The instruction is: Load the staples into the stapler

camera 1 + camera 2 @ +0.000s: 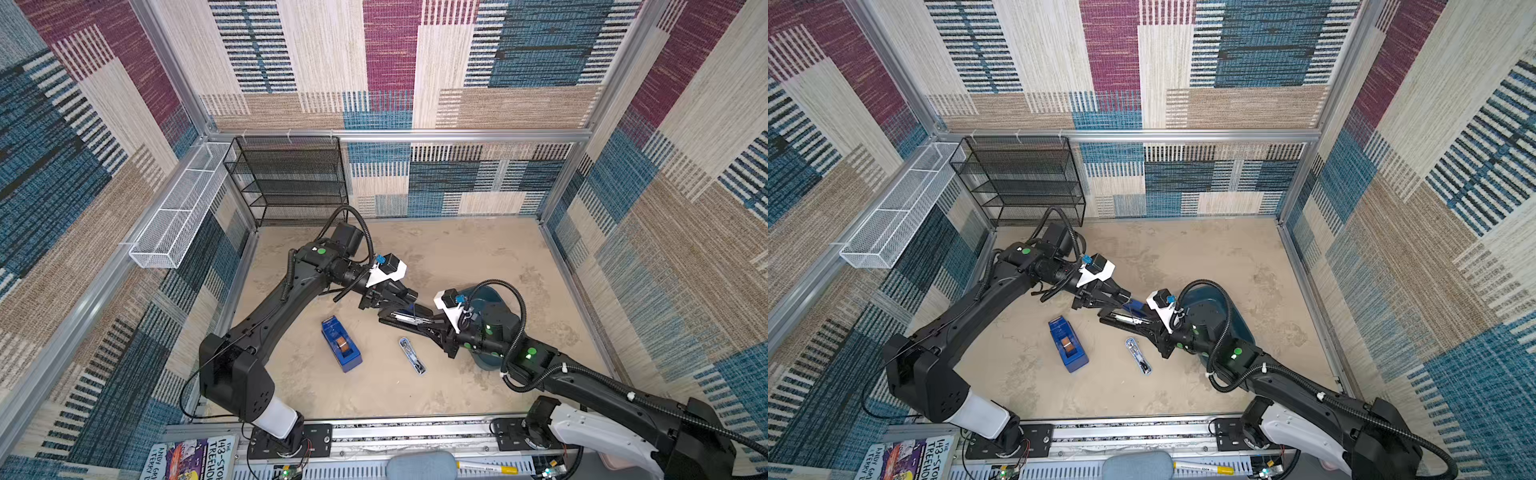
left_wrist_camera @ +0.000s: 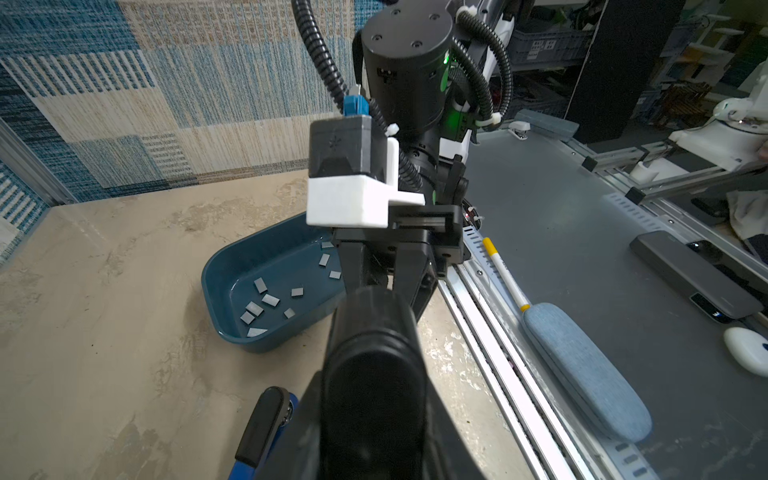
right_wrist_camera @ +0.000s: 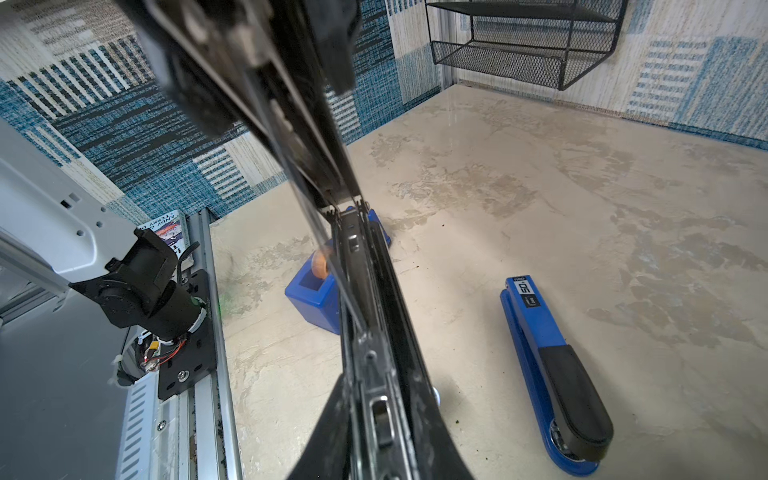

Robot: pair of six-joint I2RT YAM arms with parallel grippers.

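Several staples in right blue tray: light, stiff, slick, likely best pinched edgewise; left claw clamped on open stapler, right claw clamped on it too.

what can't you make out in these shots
Staples in the blue tray: unseen in both top views, right arm over most of the tray.
Open stapler: loaded or not, its rail blurs close to the lens in the right wrist view.
Right gripper: exactly where it grips the stapler, finger bases cut off by that view's edge, contact blurred.
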